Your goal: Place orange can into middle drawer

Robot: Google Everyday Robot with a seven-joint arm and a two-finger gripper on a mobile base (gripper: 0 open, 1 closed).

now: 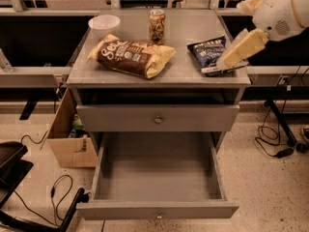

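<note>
Item: orange can (157, 26), slim, silver-topped, is standing upright near the back edge of the grey counter (193, 21), well apart from the hand. Beside it to the left a white bowl (104, 23) is sitting; in front of it a brown chip bag (131, 57) is lying flat. Toward the right edge a dark blue chip bag (210, 52) is lying, with the cream-coloured hand (228, 62) hanging over its right side, reaching in from the upper right; it is released. Below the counter, the top drawer (158, 118) is sitting closed, and the middle drawer (158, 210) is standing pulled fully out. On the floor at left, a cardboard box (67, 144) is leaning against the cabinet.
</note>
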